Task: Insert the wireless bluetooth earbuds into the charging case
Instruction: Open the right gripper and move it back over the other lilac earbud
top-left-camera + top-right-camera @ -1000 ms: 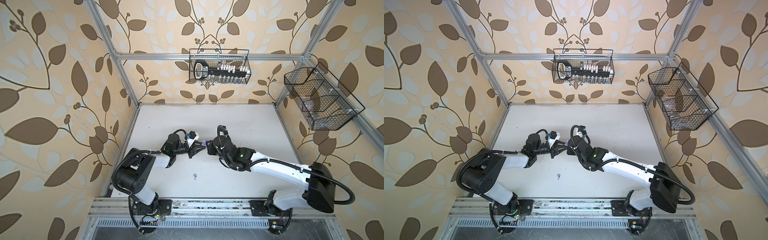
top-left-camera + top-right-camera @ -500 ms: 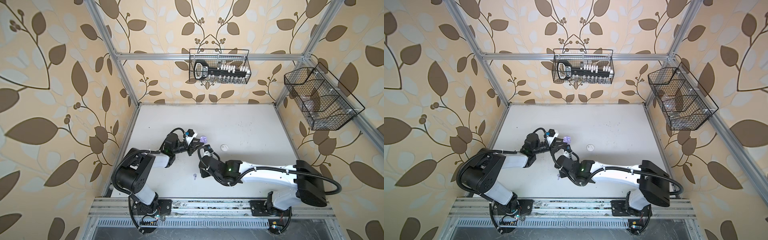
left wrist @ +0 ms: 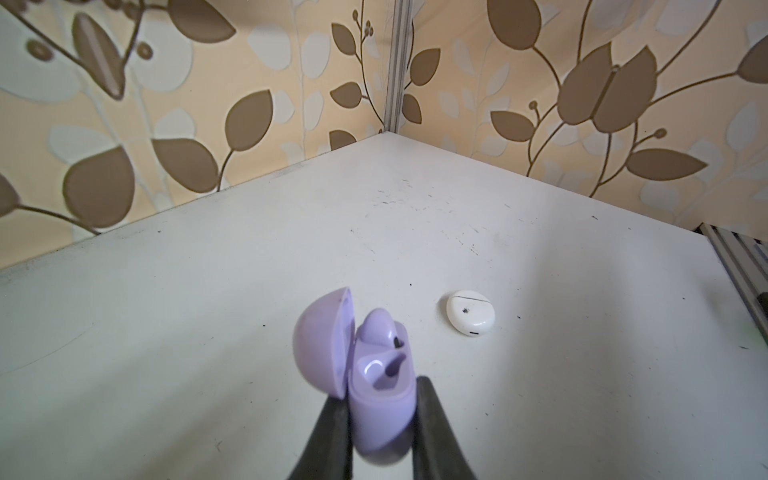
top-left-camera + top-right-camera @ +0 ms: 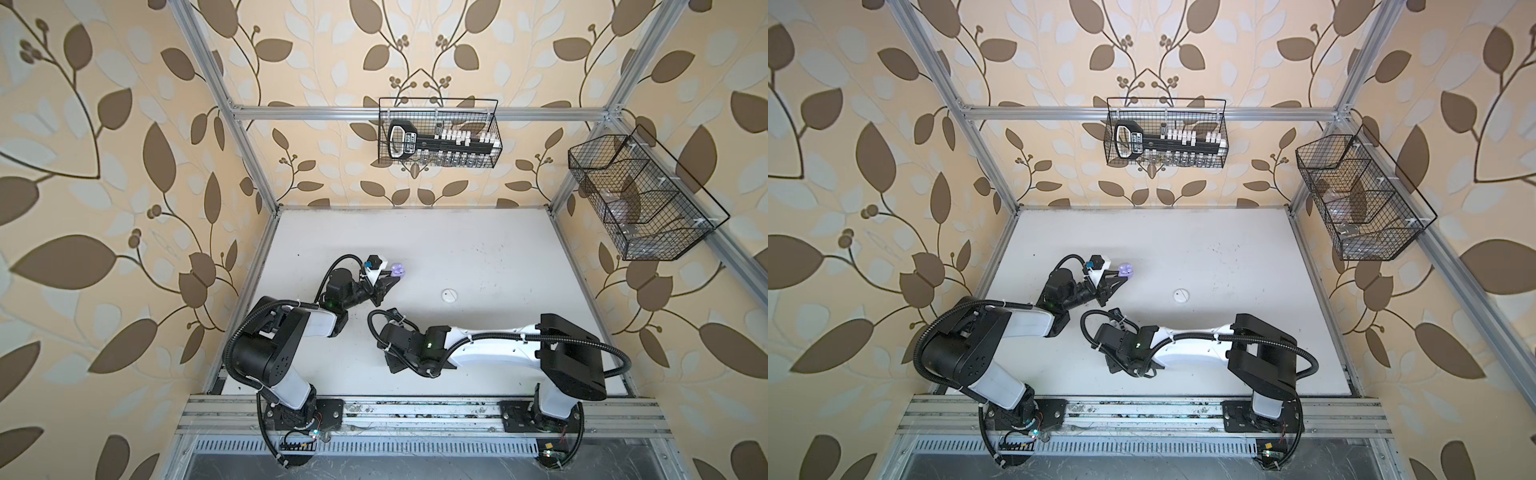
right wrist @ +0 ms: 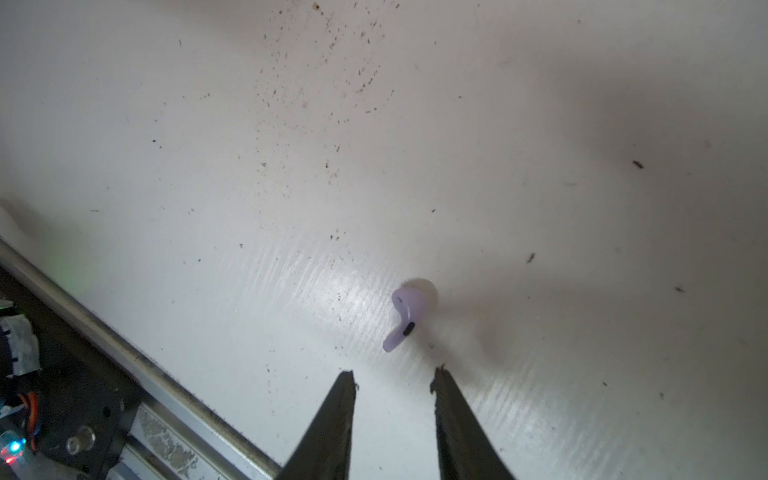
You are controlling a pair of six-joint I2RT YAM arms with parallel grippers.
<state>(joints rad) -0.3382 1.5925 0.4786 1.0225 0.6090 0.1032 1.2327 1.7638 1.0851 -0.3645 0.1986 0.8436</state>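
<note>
So the left pincer (image 3: 379, 392) is clenched on the base of the lilac charging case (image 3: 374, 424). The lid is flipped open, one lilac earbud (image 3: 376, 330) is seated in it, and the slot next to it (image 3: 388, 374) is empty.

The loose lilac earbud (image 5: 405, 313) lies on the counter (image 5: 208, 124) just ahead of the right pincer (image 5: 394, 374), pretty much centred on the gap. That pincer is released, jaws apart with nothing between them, tips not touching the bud.

The key bit: the stem points back toward the tips, so its long axis runs roughly along the reach, a bit skewed. I'd guess the jaws would close across the stem if the arm nudges forward and down. The right arm is obviously the nearer one, since the left is well apart and busy.

A shut white case (image 3: 471, 312) sits beyond the left pincer, off to one side.
</note>
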